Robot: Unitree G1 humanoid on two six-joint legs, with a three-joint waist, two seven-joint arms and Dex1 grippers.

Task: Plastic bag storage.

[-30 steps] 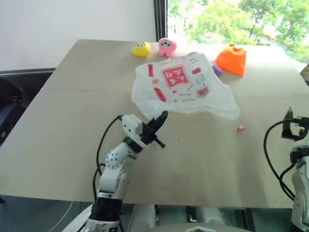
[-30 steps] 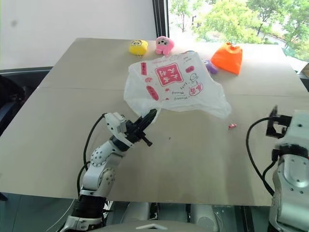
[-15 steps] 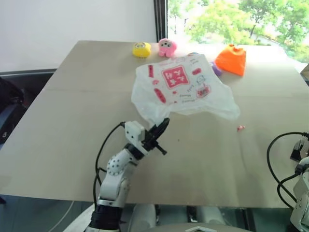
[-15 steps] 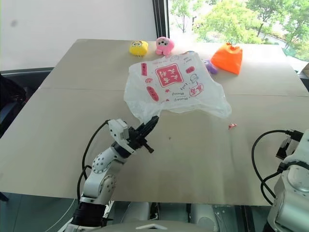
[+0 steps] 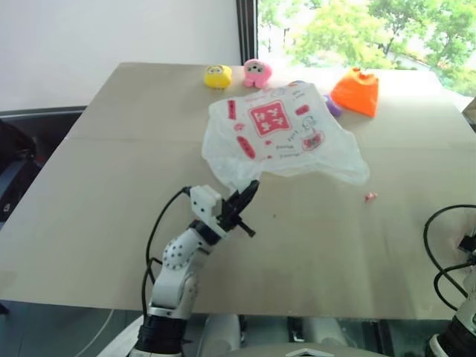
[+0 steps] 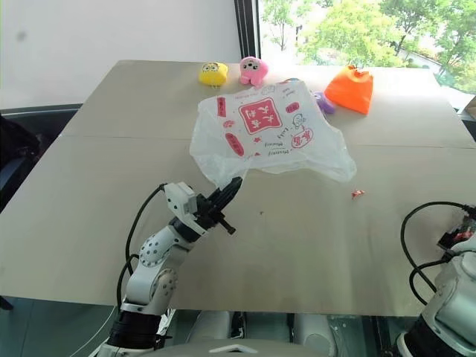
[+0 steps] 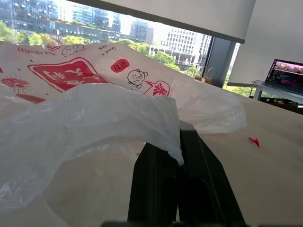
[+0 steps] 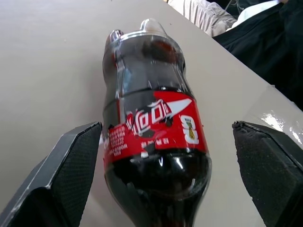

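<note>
The plastic bag (image 5: 282,134) is thin, translucent white with a red square logo, and it billows over the middle of the tan table (image 5: 111,186). My left gripper (image 5: 249,191) is shut on the bag's near edge (image 7: 173,149), holding that corner a little above the table. In the right wrist view my right gripper (image 8: 165,126) stands open, one black finger (image 8: 71,161) on each side of a dark cola bottle (image 8: 151,127) with a red label. The bottle lies on the table, and neither finger touches it.
At the table's far edge sit a yellow plush toy (image 5: 217,75), a pink plush toy (image 5: 257,72), an orange cloth pouch (image 5: 356,92) and a small purple thing (image 5: 333,108). A red scrap (image 5: 370,197) lies right of the bag. A person in dark clothing (image 8: 265,33) is beyond the bottle.
My right arm has sunk and swung out toward the right edge of the head views. The left gripper has stayed put, shut on the bag.
</note>
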